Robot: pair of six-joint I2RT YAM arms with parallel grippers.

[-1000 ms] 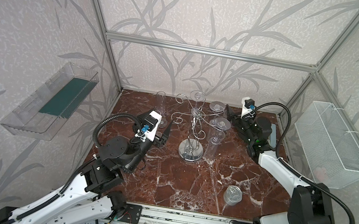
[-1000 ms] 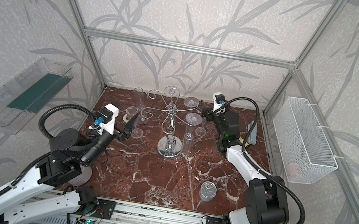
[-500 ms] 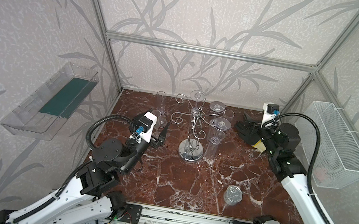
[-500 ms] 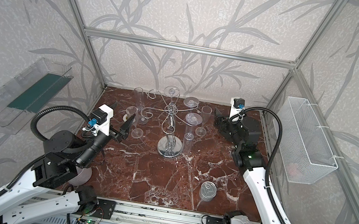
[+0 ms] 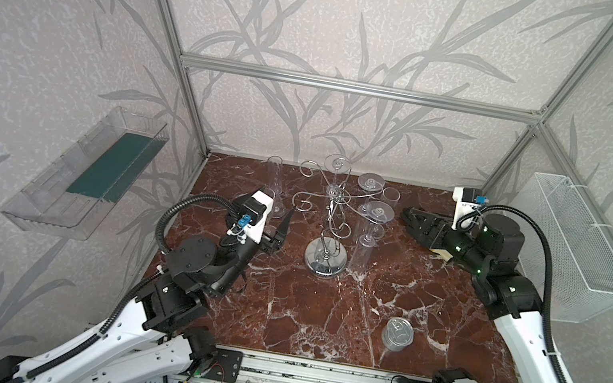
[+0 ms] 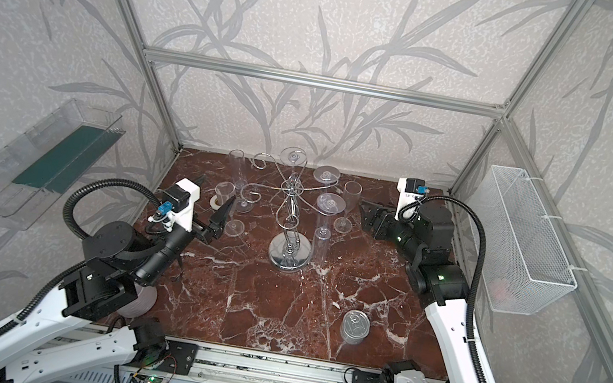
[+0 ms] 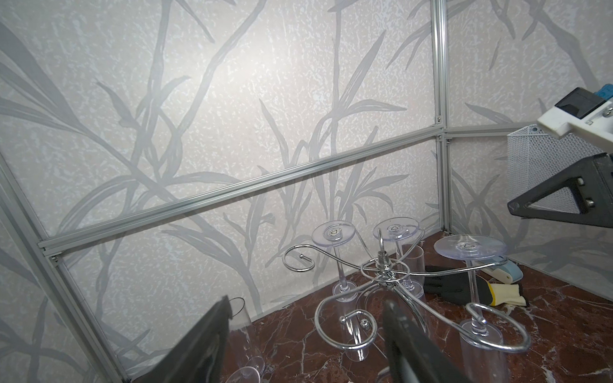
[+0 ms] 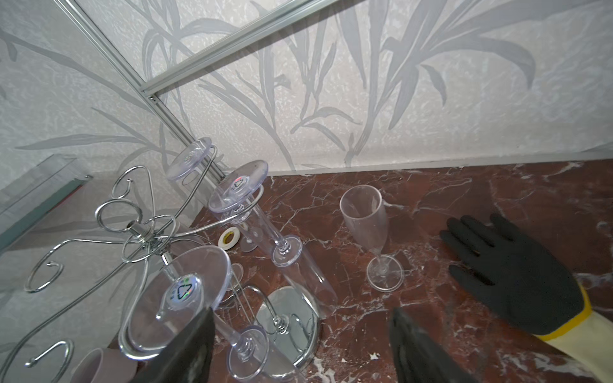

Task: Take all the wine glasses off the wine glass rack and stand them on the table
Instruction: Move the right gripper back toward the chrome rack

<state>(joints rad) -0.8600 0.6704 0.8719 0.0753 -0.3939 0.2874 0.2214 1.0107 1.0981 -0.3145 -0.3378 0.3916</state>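
Counter (image 5: 315,329), red-brown marble, carries shiny chrome wire wine glass rack (image 5: 325,259) abt mid-width, nearer back edge. 3 clear plastic wine glasses hang upside down on its curled arms, feet up. The hanging glass (image 5: 377,213) closest to counter's right edge is on the arm facing the right hand (image 5: 406,217).

Right hand: black, near back right corner, abt level w/ that glass's foot. Tips near it but apart. Jaws spread, nothing gripped; right wrist view shows both fingers (image 8: 189,348) w/ open gap.

Left hand (image 7: 306,305): by left edge, beside rack, not touching. Jaws spread wide, empty.

Upright clear flute (image 5: 390,198) stands on counter betw rack & right hand. Tall clear flute (image 5: 272,180) upright near back left corner. Black glove w/ yellow cuff (image 8: 514,275) lies flat near back right corner. Small steel tin can (image 5: 397,333) near front edge, right of centre.
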